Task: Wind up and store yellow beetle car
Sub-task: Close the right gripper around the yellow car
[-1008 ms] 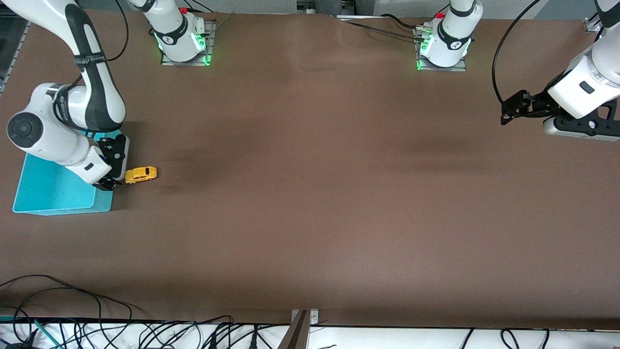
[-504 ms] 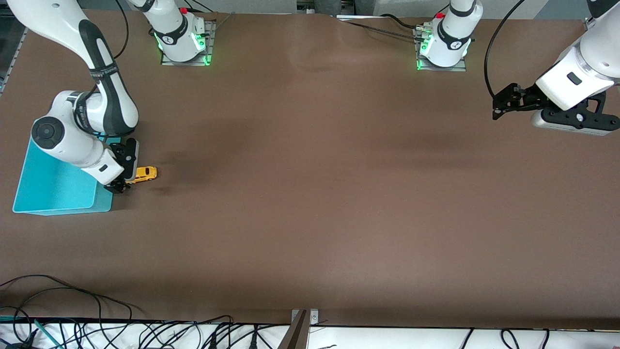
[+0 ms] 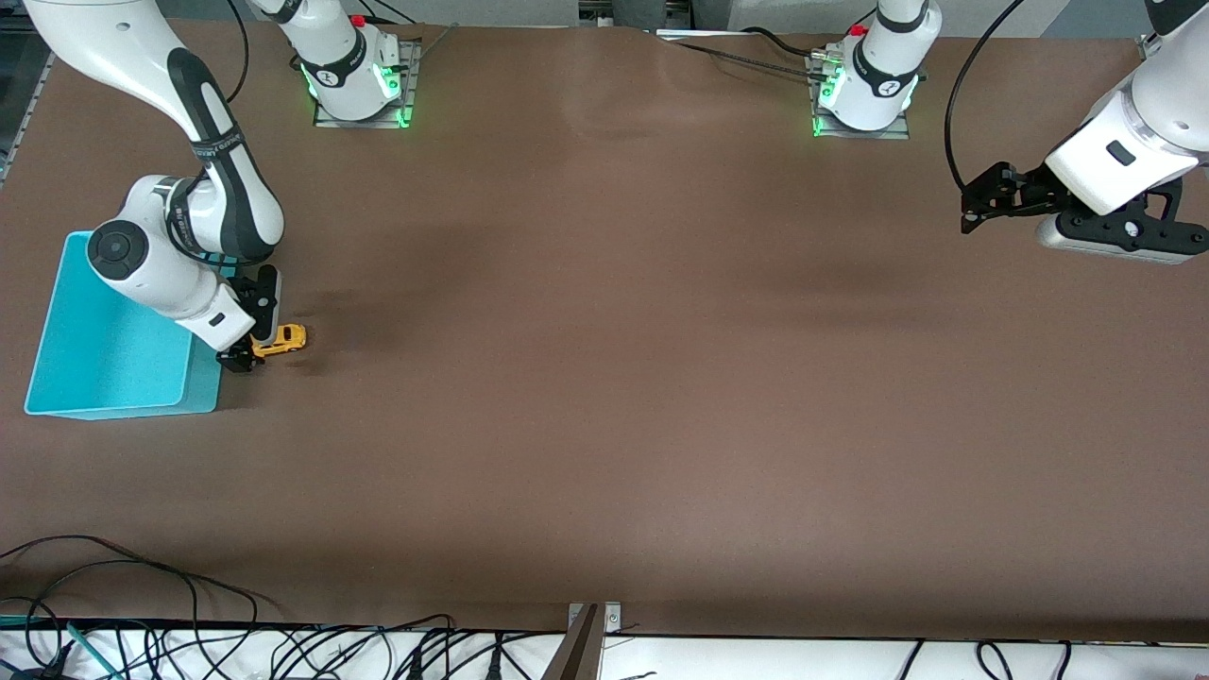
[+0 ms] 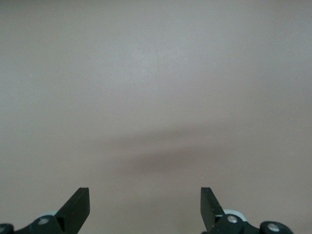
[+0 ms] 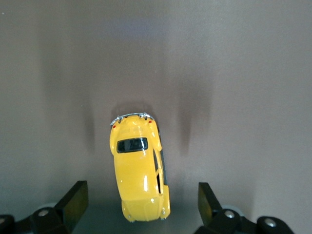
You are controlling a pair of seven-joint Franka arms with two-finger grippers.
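Right pincer [image 3: 247,351] over the yellow beetle car [image 3: 280,340]

The car is sitting on the bench [image 3: 604,378] beside the turquoise bin [image 3: 104,364], partly between the spread-apart fingers, untouched; the left pincer [image 3: 973,210] is waiting, fingers apart.

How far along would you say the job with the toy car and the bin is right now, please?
Nothing is finished: the yellow beetle car sits on the table beside the turquoise bin. In hand: the open right end effector is over the car, not gripping. Winding and storing remain. The left end effector waits, open.
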